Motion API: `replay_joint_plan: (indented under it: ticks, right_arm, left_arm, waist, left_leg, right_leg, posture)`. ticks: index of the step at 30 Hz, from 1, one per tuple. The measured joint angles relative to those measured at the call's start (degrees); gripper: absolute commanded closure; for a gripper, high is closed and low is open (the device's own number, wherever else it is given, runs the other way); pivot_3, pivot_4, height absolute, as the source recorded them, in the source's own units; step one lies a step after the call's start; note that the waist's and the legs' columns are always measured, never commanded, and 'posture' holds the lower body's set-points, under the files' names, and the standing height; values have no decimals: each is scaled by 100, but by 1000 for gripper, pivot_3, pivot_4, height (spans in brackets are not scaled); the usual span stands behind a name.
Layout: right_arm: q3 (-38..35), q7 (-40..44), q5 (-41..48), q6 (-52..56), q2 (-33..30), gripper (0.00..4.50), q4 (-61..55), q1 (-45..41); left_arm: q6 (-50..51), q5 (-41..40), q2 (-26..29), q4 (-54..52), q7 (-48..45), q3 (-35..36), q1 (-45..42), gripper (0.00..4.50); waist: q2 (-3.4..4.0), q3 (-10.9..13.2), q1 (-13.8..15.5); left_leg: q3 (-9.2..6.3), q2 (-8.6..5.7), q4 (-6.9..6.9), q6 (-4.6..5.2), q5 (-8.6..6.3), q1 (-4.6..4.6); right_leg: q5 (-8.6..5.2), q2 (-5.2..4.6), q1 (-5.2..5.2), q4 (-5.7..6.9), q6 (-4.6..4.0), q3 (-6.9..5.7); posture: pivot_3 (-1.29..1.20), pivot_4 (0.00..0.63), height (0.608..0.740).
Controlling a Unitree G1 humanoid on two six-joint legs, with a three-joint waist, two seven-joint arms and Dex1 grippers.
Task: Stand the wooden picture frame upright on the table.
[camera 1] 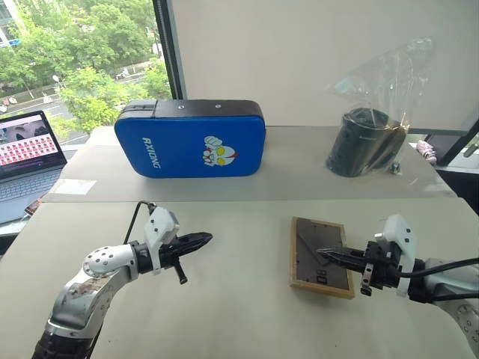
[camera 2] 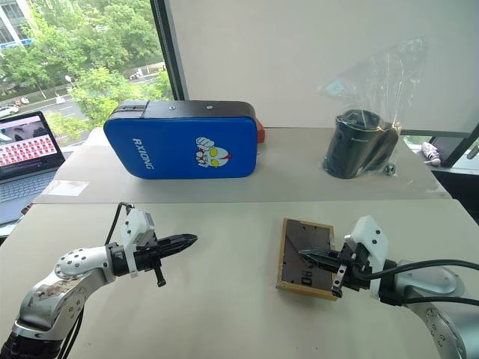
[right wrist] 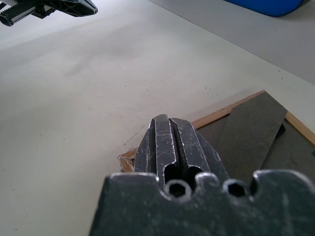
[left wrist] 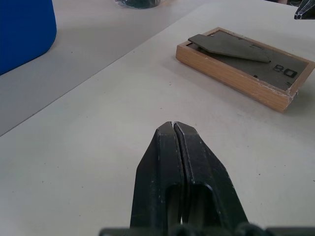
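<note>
While face-down, wooden picture frame (camera 1: 322, 256), grey back up

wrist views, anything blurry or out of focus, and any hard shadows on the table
Left wrist view: the wooden picture frame is fairly sharp, the blue case soft. Right wrist view: the near base of the right tool is blurred. Left eye view: only soft, faint shadows on the table.
</note>
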Motion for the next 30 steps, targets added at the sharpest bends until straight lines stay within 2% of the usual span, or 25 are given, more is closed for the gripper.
replay_joint_plan:
  ticks: [2, 6, 11, 16, 21, 26, 30]
  right_arm:
    - [-3, -60, -48, 1, -2, 4500, 7, 10]
    - [93, -1000, -850, 231, -137, 4500, 606, -104]
    - [221, -2113, -1633, 923, -149, 4500, 1249, -370]
    - [413, -2984, -1961, 1641, 430, 4500, 1301, -589]
    - [604, -3493, -2265, 1913, 728, 4500, 952, -577]
    - [894, -3523, -2109, 2370, 1227, 4500, 154, -576]
    - [1196, -3494, -2003, 2748, 1453, 4500, -103, -784]
  left_arm:
    - [-8, 14, -8, 33, -9, -29, -38, 4417]
    - [-281, 614, -330, 956, -69, -766, -912, 4417]
    - [-730, 1286, -1292, 2444, -66, -1599, -1749, 4417]
    - [-1119, 1737, -2195, 3407, 13, -2129, -2228, 4417]
    - [-1302, 2011, -2703, 3813, -58, -2515, -2409, 4417]
    - [-1277, 2184, -2799, 3897, -155, -2602, -2479, 4417]
    - [-1260, 2184, -2331, 3556, -186, -2420, -2273, 4417]
  waist:
    - [0, 0, 1]
    - [-2, -1, 89]
    - [1, -3, 69]
    - [2, -3, -3]
    - [5, -5, 7]
    - [8, -7, -57]
    - [10, -9, -154]
  left_leg:
    - [0, 0, 0, 0, 0, 0]
    - [-9, -15, 6, 0, 14, -3]
    - [-20, -17, 7, 20, 30, -10]
    - [-22, -19, 5, 23, 32, -20]
    - [-25, -19, 6, 26, 33, -18]
    - [-28, -19, 6, 30, 36, -11]
    - [-33, -19, 4, 32, 38, -4]
  right_leg:
    - [0, 0, 0, 0, 0, 0]
    - [3, -1, 16, -2, -1, 6]
    - [5, 2, 10, -1, -3, 4]
    - [6, 2, 2, -4, -2, 4]
    - [6, 2, 7, -1, -1, 2]
    - [7, 4, 8, 9, -2, 4]
    - [7, 8, 8, 16, -4, 4]
  posture:
    - [0, 150, 740]
    - [0, 150, 740]
    - [0, 150, 740]
    - [0, 150, 740]
    - [0, 150, 740]
    - [0, 150, 740]
    - [0, 150, 740]
